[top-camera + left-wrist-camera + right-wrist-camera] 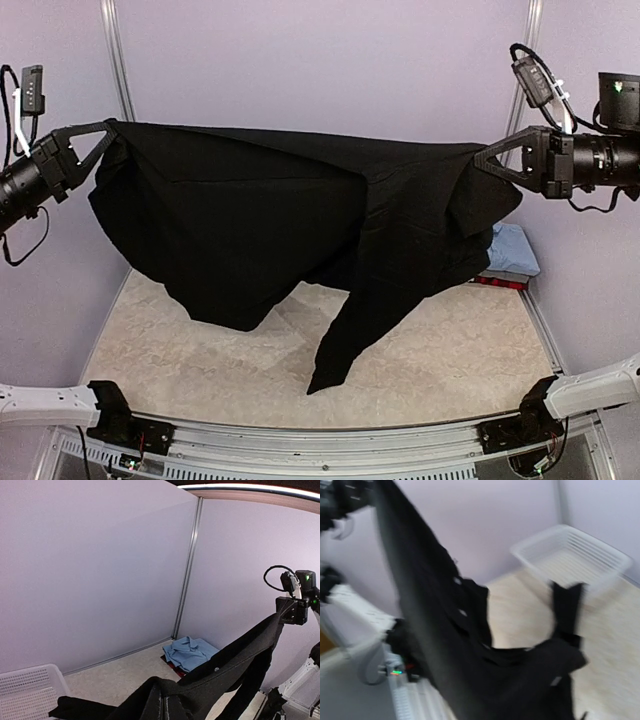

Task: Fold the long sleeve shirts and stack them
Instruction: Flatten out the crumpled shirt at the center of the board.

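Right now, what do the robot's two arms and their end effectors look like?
The left end effector and right end effector are matte black, with triangular fingers. Thin black cables loop off each wrist beside a small black camera module; a green light glows by the right one. The lower arm links are white, with black joints at the bases.
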Robot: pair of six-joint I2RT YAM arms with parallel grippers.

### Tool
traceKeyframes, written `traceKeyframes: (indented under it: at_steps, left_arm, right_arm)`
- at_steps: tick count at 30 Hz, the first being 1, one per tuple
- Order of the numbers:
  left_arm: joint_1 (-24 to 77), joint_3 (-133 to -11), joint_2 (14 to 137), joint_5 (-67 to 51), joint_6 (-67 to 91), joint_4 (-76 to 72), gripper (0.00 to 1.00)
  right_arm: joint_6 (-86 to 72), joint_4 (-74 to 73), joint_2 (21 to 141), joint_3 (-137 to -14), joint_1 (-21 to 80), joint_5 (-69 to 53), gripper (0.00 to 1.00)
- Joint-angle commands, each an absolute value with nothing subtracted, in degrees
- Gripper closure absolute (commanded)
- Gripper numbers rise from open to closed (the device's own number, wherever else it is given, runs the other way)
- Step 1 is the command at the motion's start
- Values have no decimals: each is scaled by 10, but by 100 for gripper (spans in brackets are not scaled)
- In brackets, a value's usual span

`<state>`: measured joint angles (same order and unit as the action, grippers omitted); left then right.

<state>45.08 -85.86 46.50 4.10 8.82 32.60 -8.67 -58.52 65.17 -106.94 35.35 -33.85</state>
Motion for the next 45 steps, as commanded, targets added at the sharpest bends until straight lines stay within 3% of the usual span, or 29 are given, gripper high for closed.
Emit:
traceKeyframes:
  at_steps: [1, 12, 17, 24, 27, 34, 45]
  left_arm:
    - [453, -857, 433, -58, 134, 271, 100]
    - [450, -883, 432, -79, 144, 237, 100]
    - [449, -887, 461, -54, 134, 239, 100]
    - [449, -905, 482, -13, 105, 252, 100]
    - [449, -917, 490, -1, 95, 261, 100]
    - [449, -926, 482, -18, 97, 268, 100]
    - [449, -891, 533, 98, 83, 280, 100]
  right_arm:
    - [-132, -536, 618, -1071, 357, -442, 100]
    - [-178, -458, 595, -1116, 357, -487, 100]
    - [-183, -501, 620, -1199, 356, -420, 100]
    - [-148, -571, 655, -1203, 357, -329, 100]
    - [-135, -598, 664, -1197, 356, -277, 100]
    - [-135, -581, 648, -1115, 356, -353, 100]
    - [-131, -574, 655, -1062, 356, -270, 100]
